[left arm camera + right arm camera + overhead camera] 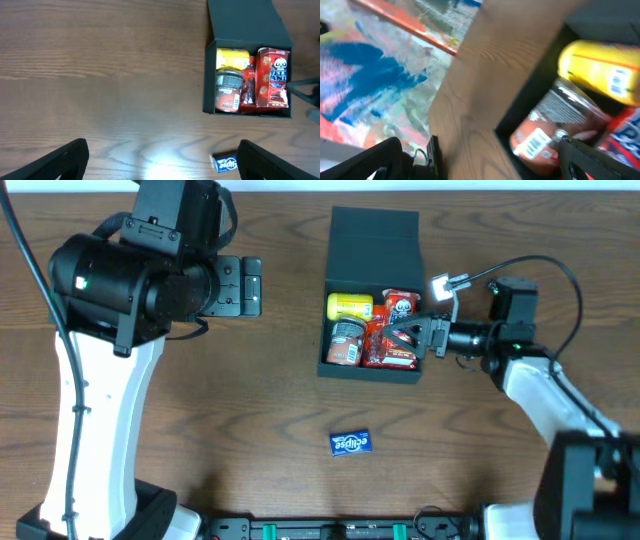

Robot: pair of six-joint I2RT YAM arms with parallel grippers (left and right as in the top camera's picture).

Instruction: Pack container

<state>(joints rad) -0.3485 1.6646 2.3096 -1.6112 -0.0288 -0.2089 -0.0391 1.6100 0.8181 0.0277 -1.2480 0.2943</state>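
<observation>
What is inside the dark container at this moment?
The container holds a yellow canister, a labelled jar, a red panda box and red wrappers. The right claw covers part of them; anything underneath is hidden.

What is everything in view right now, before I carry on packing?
container: one, dark teal-black, mid-table, lid open
yellow canister: one, yellow, inside container, far left corner
jar: one, dark with orange-red label, inside container, near left corner
panda snack box: one, red, inside container, right side
wrapped snacks: count unclear, red, between jar and panda snack box
gum pack: one, blue, on table, apart from container on the robot's side
table: one, brown wood
left gripper: one, black, open, above table left of container
right gripper: one, black, open, at container's right edge
</observation>
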